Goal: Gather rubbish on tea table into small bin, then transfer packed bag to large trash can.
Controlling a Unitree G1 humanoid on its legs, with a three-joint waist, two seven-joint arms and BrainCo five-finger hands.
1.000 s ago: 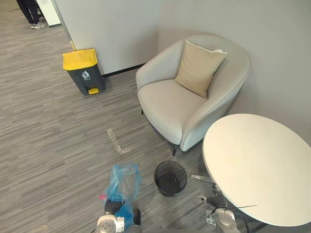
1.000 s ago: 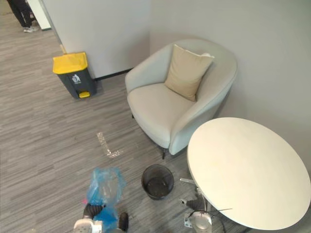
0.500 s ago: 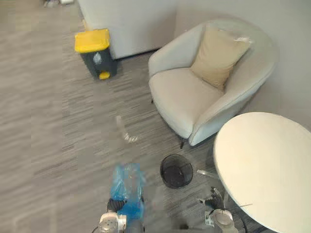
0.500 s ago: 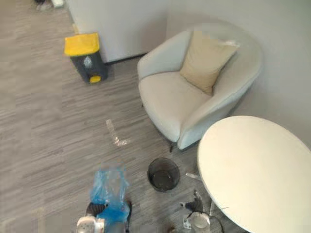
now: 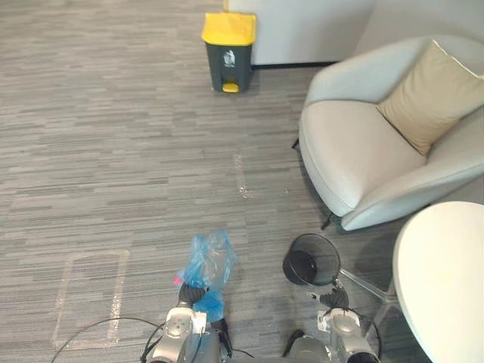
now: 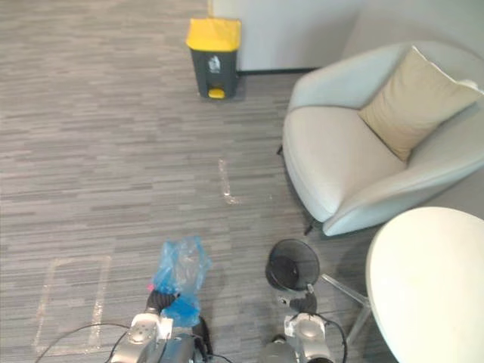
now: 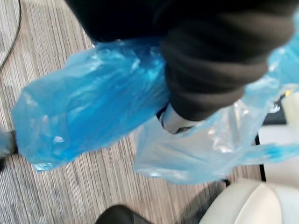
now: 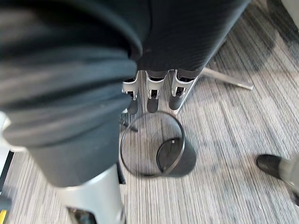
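Observation:
A crumpled blue plastic bag (image 5: 208, 261) stands up from my left hand (image 5: 187, 297), which is shut on its lower part; in the left wrist view the bag (image 7: 88, 112) wraps round the hand's dark cover (image 7: 210, 70). The small black mesh bin (image 5: 311, 259) sits unlined on the floor just right of the bag. My right hand (image 8: 152, 91) hangs open at the near side of the bin (image 8: 154, 147), its fingers straight and holding nothing. The large grey trash can with a yellow lid (image 5: 228, 51) stands far ahead by the wall.
The round white tea table (image 5: 446, 280) is at the lower right, its metal legs beside the small bin. A pale armchair (image 5: 363, 151) with a tan cushion (image 5: 427, 94) stands to the right. Tape marks (image 5: 91, 295) lie on the grey carpet between me and the trash can.
The camera has swung left, so the chair and table slid right and the yellow-lidded can now sits at top centre. The bag stays in my left hand.

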